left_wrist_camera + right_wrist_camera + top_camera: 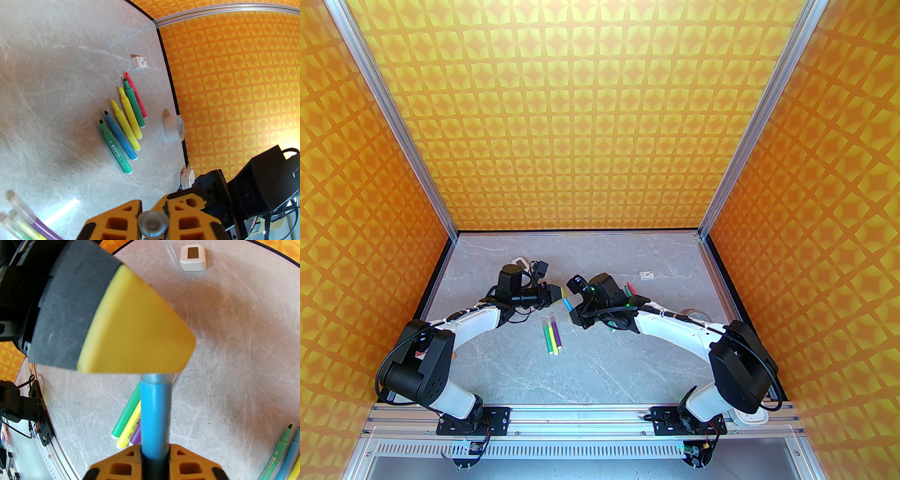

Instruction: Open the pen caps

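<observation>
— Where's the cap (152,224)?
— Your left pincer (152,207) is clenched on it, at the end of the blue pen (154,413).
— And the right?
— Your right pincer (154,452) grasps that pen's barrel, above the tabletop (628,375).

Six uncapped pens (128,130) lie in a row mid-frame in the left wrist view: two green, two yellow, one blue and one red. Three capped pens (552,338) lie at the centre of the top view. One blue pen (154,418) stands at the bottom centre of the right wrist view, making ten in all.

There seem to be four pen caps (21,206): three blurred at lower left and a fourth cap (152,222) at bottom centre.

There is also one tape roll (174,127), one small white box (139,62) and one white screen device (193,257).
</observation>
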Available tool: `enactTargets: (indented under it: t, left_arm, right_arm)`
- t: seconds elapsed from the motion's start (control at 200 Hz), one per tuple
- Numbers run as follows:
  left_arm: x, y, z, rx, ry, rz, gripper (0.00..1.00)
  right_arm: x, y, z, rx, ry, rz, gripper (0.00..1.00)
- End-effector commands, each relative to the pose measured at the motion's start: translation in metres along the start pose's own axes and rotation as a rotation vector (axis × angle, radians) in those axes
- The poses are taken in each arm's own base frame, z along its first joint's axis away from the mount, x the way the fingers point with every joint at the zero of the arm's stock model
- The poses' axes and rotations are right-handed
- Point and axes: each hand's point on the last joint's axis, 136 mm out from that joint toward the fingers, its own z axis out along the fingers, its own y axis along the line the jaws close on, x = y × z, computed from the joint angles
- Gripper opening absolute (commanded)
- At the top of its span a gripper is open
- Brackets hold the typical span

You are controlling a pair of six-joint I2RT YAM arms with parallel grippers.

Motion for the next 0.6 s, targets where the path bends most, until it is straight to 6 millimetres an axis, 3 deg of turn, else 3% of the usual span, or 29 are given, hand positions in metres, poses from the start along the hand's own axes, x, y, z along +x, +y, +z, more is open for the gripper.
enactTargets:
  t: [0.0,0.595]
  left_arm:
    - [-0.048,0.006,-0.019,-0.052,-0.185,0.034,0.00]
    - [-0.067,0.010,-0.025,-0.120,-0.246,0.027,0.00]
  right_arm:
    - [0.066,0.001,-0.003,-0.024,0.220,0.039,0.00]
    - [0.095,-0.007,-0.008,0.005,0.329,0.043,0.00]
